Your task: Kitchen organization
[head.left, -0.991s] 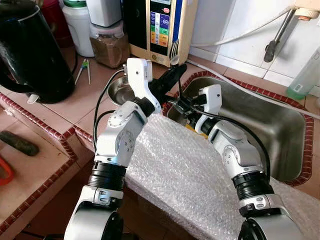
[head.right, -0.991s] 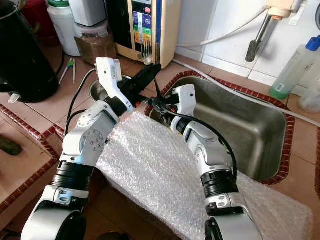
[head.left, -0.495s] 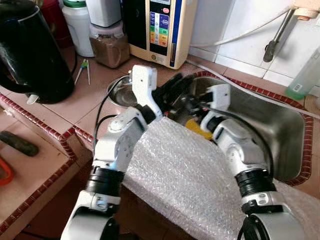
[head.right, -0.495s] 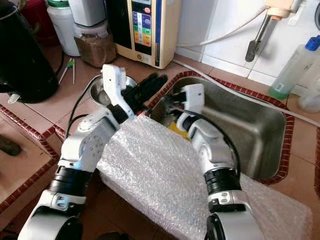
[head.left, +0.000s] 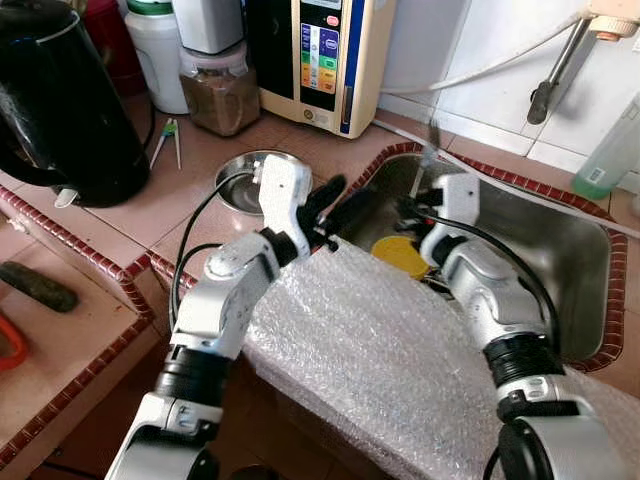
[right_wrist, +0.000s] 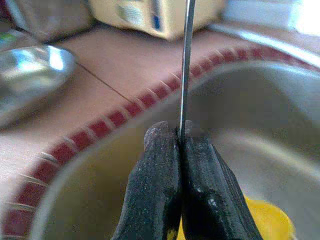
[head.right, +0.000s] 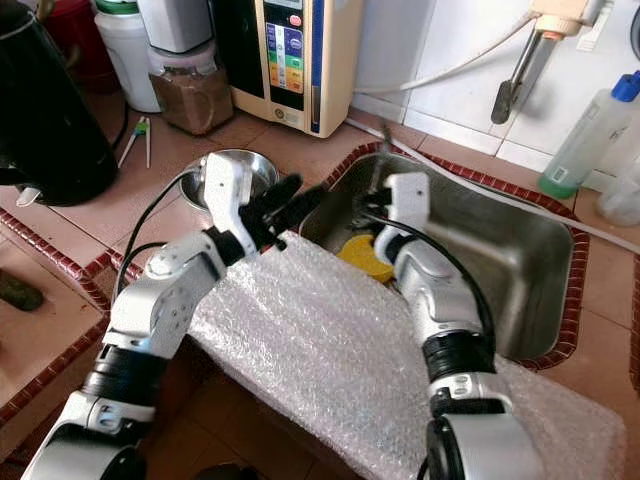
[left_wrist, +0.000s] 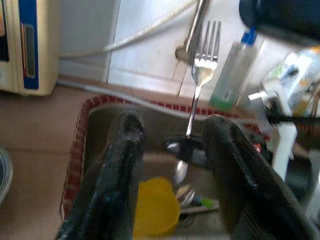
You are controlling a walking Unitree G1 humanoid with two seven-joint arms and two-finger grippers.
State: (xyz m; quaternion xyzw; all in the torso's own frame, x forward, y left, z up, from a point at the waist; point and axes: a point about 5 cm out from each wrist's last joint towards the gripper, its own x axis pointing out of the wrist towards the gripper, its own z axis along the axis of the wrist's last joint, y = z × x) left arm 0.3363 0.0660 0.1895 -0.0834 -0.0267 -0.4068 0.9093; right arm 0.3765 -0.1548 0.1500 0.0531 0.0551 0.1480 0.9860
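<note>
a silver fork (left_wrist: 202, 75) is showing between black fingers (right_wrist: 162, 185) above the grey steel sink (head.left: 560, 250). a yellow cup (head.left: 401, 256) is lying inside that sink. red-brown mosaic trim (head.left: 505, 178) is edging the sink, with terracotta tiles (head.left: 170, 200) beside it. clear bubble wrap (head.left: 380, 350) is covering the sink's front edge. a black kettle (head.left: 60, 100) is standing well left of the sink.
</note>
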